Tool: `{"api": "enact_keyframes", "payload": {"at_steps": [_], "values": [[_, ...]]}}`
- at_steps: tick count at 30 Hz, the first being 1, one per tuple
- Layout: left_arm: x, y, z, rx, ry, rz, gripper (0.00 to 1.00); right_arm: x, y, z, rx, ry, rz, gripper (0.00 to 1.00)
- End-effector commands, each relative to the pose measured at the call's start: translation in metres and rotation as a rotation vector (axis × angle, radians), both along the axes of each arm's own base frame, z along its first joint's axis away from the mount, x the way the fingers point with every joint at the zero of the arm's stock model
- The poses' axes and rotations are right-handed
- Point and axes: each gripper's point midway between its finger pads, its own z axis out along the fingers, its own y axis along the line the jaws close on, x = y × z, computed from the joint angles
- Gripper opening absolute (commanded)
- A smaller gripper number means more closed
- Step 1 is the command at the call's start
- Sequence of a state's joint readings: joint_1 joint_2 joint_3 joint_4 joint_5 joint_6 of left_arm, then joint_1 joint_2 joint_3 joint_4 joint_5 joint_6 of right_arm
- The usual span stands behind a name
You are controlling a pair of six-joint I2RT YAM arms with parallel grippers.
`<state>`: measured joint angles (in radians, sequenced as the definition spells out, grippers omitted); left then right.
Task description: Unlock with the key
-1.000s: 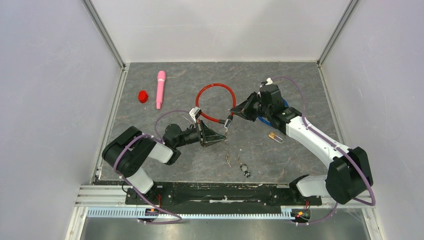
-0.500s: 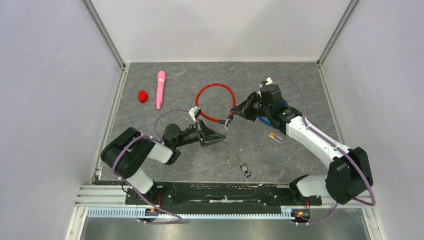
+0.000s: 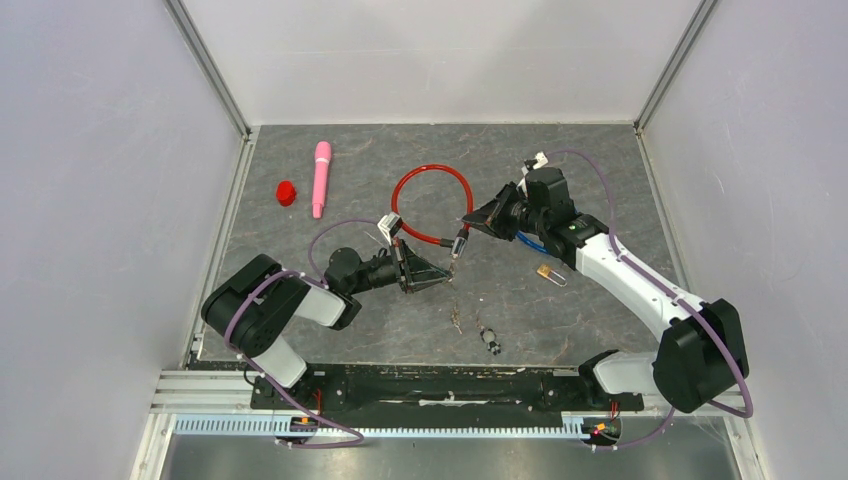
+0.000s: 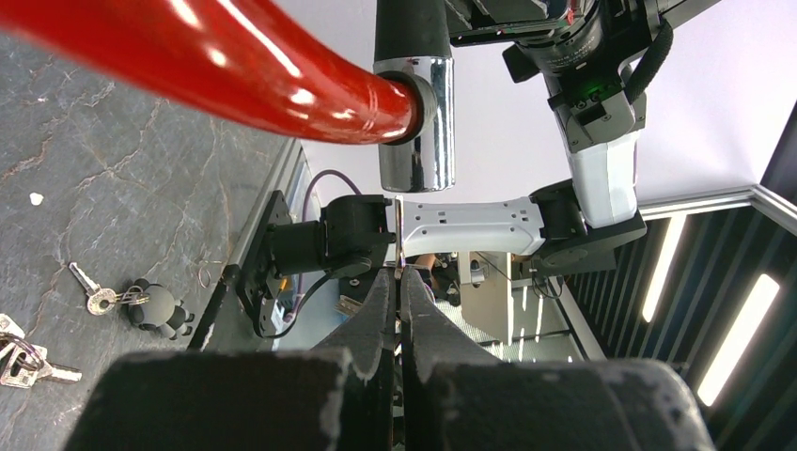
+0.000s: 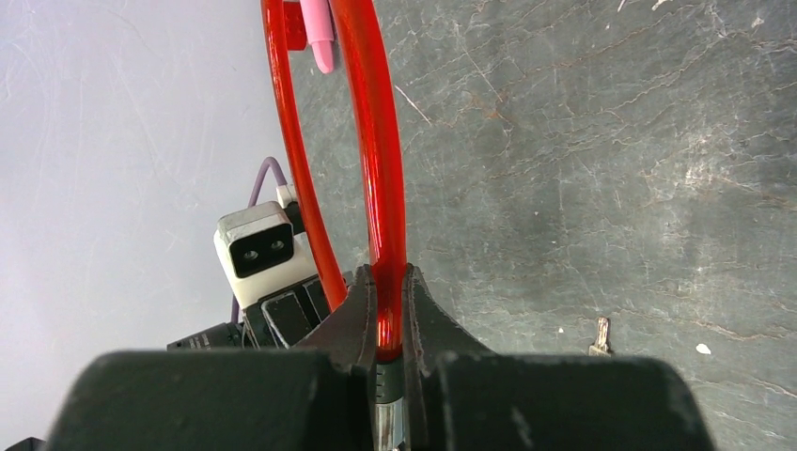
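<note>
Far left on your tabletop [image 3: 300,300]: a red cap [image 3: 286,193], and just beside it a pink marker [image 3: 321,178] lying lengthwise. Neither touches anything else.

Your left gripper [image 3: 448,266] is held well above the middle of the tabletop, pointing right. Its jaws are closed down to a sliver. In the left wrist view, the left gripper [image 4: 401,282] pinches a thin metal blade seen edge-on, which reads as the key [image 4: 400,240]. The key tip sits just short of the chrome lock barrel [image 4: 416,141]. You can't tell from either view whether it's touching or in the keyway.

The red cable lock [image 3: 432,205] loops behind both grippers, and its chrome lock barrel [image 3: 458,243] hangs off the table between them.

Near the front edge, below the barrel, there's a loose key bunch [image 3: 456,320] and a small dark keyring figure [image 3: 490,341] just to its right, both lying flat.

Your right gripper [image 3: 468,224] comes in from the right, its jaws clamped tight on the red cable [image 5: 381,169] just above the barrel end. The wrist view shows the cable squeezed between both fingers [image 5: 355,315].

A small brass item [image 3: 548,272] lies on the tabletop under the right forearm.
</note>
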<state>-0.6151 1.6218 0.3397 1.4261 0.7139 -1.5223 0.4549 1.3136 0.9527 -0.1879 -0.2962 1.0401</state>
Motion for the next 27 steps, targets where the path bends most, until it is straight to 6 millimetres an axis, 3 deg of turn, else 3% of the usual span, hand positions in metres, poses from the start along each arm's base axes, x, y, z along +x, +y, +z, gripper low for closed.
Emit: {"api": "enact_keyframes", "payload": {"at_steps": [1, 27], "values": [[-0.0056, -0.0008, 0.0287, -0.070, -0.096, -0.031, 0.02, 0.0030, 0.0084, 0.0436, 0.070, -0.138, 0.047, 0.00], [-0.0087, -0.0053, 0.0303, -0.071, -0.095, -0.070, 0.02, 0.0032, 0.0131, 0.0506, 0.089, -0.156, 0.075, 0.00]]}}
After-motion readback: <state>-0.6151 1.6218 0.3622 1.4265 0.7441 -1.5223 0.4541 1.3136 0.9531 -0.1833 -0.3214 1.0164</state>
